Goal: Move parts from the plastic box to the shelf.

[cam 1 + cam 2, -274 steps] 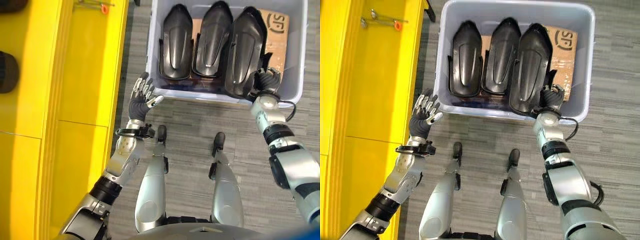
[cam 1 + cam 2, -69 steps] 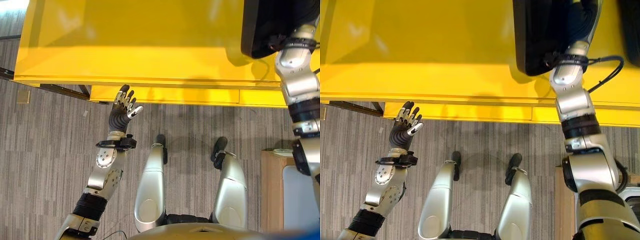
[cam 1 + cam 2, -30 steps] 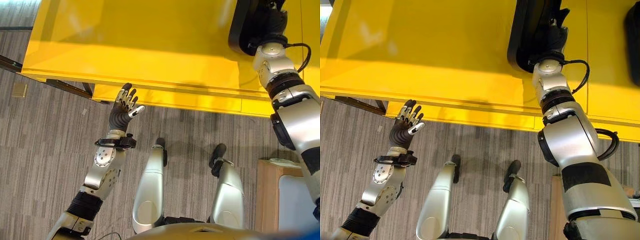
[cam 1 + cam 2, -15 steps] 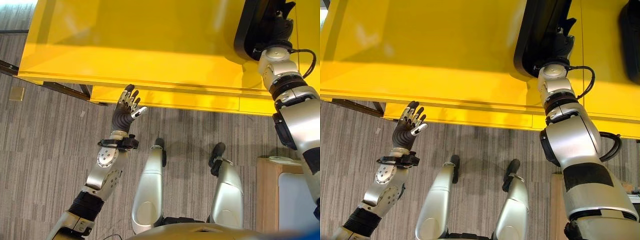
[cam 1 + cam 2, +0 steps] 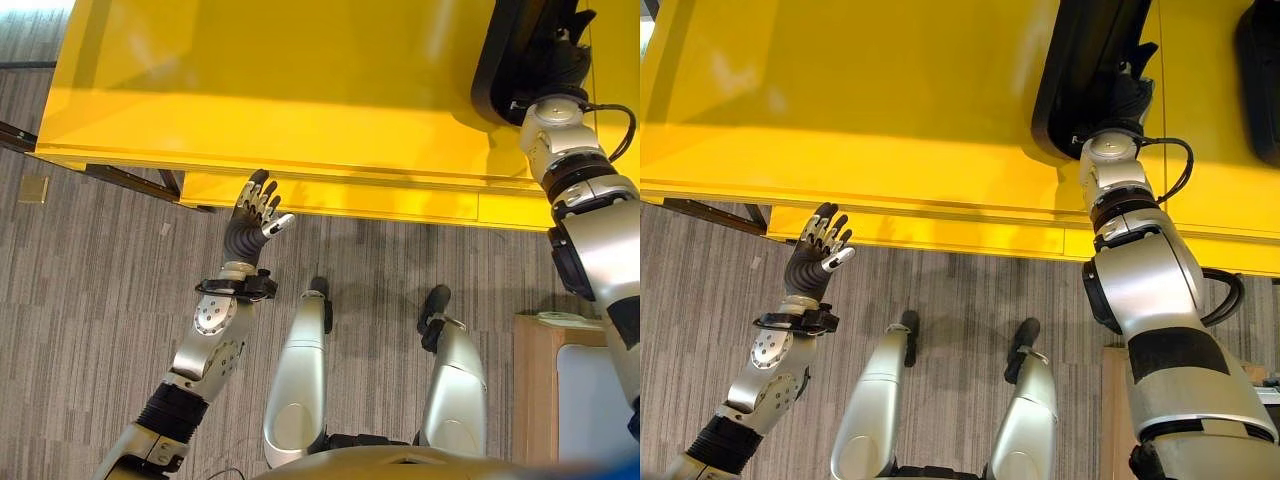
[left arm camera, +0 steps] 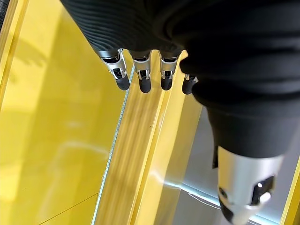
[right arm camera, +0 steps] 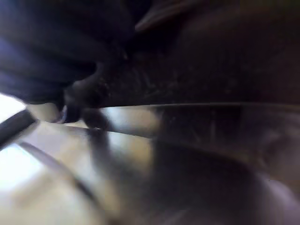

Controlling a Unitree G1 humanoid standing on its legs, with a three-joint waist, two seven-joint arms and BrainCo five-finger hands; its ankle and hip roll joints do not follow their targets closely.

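Note:
A long black moulded part [image 5: 1085, 60] lies on the top of the yellow shelf [image 5: 300, 90] at the upper right. My right hand [image 5: 1127, 100] reaches over the shelf's front edge and is shut on the part's near end. Its wrist view shows the part's dark glossy surface [image 7: 197, 84] from very close. My left hand [image 5: 250, 225] is raised in front of the shelf's front edge, open and holding nothing. In the left wrist view its straight fingers [image 6: 140, 75] point along the yellow shelf edge.
A second black part [image 5: 1260, 80] lies on the shelf at the far right. A brown cardboard box [image 5: 540, 390] and a pale plastic box [image 5: 600, 400] stand on the floor at the lower right. A dark shelf frame bar [image 5: 130, 175] runs under the shelf's left end.
Since the earliest frames I have turned from the plastic box to the shelf, carrying the part. In the last second the right hand has slid the part a little to the right and back toward me. The left hand is still.

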